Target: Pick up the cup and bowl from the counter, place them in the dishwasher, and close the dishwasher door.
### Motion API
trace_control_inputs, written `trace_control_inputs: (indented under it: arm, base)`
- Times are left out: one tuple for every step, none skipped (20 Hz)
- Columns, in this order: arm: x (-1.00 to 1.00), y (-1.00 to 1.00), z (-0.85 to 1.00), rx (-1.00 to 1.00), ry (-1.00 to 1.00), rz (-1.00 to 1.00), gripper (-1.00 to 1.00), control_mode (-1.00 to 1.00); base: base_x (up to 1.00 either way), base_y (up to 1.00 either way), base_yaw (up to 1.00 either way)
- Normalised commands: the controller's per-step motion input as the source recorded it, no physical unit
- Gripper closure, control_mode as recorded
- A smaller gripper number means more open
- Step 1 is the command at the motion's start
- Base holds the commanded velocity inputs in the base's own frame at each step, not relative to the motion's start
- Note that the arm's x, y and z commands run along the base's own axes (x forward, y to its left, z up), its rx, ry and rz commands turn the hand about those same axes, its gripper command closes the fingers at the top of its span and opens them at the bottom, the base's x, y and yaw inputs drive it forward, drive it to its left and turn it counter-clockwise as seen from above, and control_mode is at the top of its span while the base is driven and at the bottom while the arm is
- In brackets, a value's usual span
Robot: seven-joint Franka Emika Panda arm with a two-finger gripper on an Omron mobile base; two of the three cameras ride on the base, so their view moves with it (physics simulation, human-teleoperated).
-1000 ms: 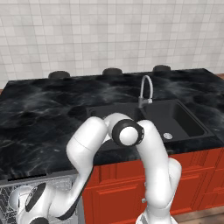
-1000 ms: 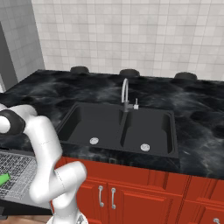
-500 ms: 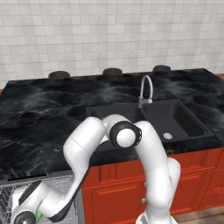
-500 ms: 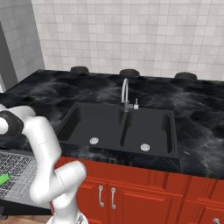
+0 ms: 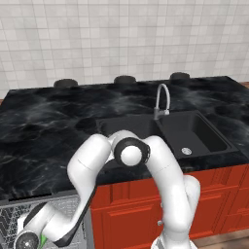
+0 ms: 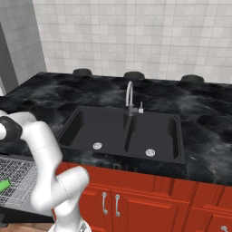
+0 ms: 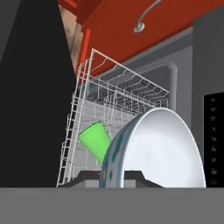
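My arm reaches down from the black counter (image 5: 44,126) into the open dishwasher, whose grey wire rack (image 6: 18,174) is pulled out below the counter edge. In the hand view my gripper (image 7: 111,176) is shut on the rim of the white bowl (image 7: 162,148), which stands on edge just in front of the camera and over the rack (image 7: 118,87). The green cup (image 7: 96,140) lies tilted inside the rack behind the bowl. A sliver of the cup (image 6: 3,186) shows at the left edge of the right base view.
A black double sink (image 5: 165,131) with a curved tap (image 5: 162,99) is set in the counter. Red cabinet fronts (image 6: 136,199) run below it, right of the dishwasher. A flat black panel (image 7: 30,87) covers the left of the hand view.
The hand has sunk lower and a little to the left toward the rack, with the bowl still in it. The cup has not moved.
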Motion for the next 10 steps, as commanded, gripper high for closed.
trace_control_inputs:
  arm:
    - [0.21, -0.04, -0.83, -0.23, 0.04, 0.0, 1.0, -1.0]
    - [0.27, -0.05, -0.72, -0.22, 0.01, 0.0, 1.0, -1.0]
    - [0.27, -0.05, -0.71, -0.23, 0.0, 0.0, 1.0, -1.0]
    - [0.28, -0.04, -0.69, -0.22, 0.0, 0.0, 1.0, -1.0]
    - [0.29, -0.02, -0.65, -0.2, 0.0, 0.0, 1.0, -1.0]
    - [0.27, -0.01, -0.62, -0.21, 0.0, 0.0, 1.0, -1.0]
    - [0.31, -0.04, -0.55, -0.19, 0.0, 0.0, 1.0, -1.0]
    - [0.3, -0.05, -0.45, -0.17, 0.0, 0.0, 1.0, -1.0]
    - [0.29, -0.07, -0.42, -0.17, 0.0, 0.0, 1.0, -1.0]
    - [0.24, -0.09, -0.4, -0.16, 0.0, 0.0, 1.0, -1.0]
  base:
    - [0.0, 0.0, 0.0]
    - [0.0, 0.0, 0.0]
    - [0.0, 0.0, 0.0]
    - [0.0, 0.0, 0.0]
    - [0.0, 0.0, 0.0]
    - [0.0, 0.0, 0.0]
    - [0.0, 0.0, 0.0]
    - [0.0, 0.0, 0.0]
    - [0.0, 0.0, 0.0]
    - [0.0, 0.0, 0.0]
